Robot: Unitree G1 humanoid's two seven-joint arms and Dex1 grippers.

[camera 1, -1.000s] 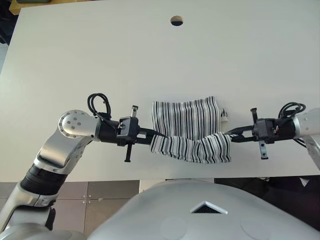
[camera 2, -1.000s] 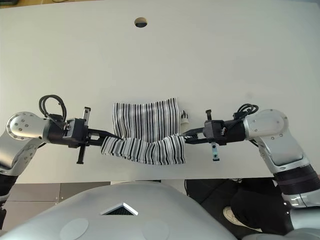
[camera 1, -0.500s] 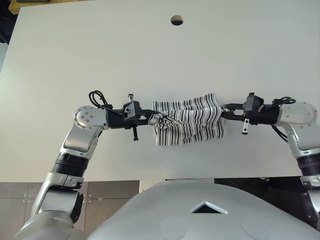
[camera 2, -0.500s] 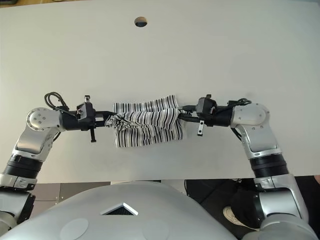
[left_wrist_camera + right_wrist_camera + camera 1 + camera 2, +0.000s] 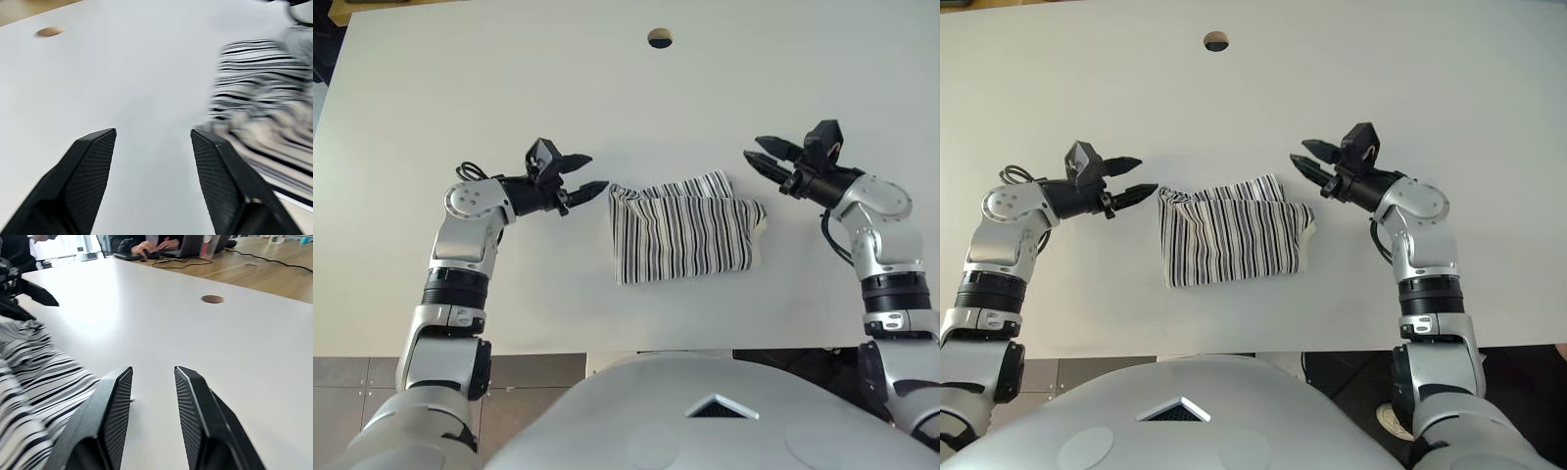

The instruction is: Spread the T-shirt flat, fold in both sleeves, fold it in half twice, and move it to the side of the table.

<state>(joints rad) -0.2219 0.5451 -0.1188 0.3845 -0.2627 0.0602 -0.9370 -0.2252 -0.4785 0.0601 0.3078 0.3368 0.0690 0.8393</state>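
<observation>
The striped T-shirt (image 5: 683,230) lies folded into a rough rectangle on the white table (image 5: 509,88), midway between the two arms and nearer the front edge than the far one. The left gripper (image 5: 597,170) hangs just beside the shirt's left far corner, fingers spread and holding nothing. The right gripper (image 5: 753,147) is near the right far corner, likewise released, raised off the cloth.

From the head, the front table edge is plain, with a strip of bare top between it and the shirt's near fold. The wrist cameras give the low angle instead: each looks out between its parted fingers across the tabletop, with striped cloth to one side. The right wrist view also catches the left gripper across the shirt.

Bare table runs wide to both sides and back to the round hole (image 5: 659,39).
</observation>
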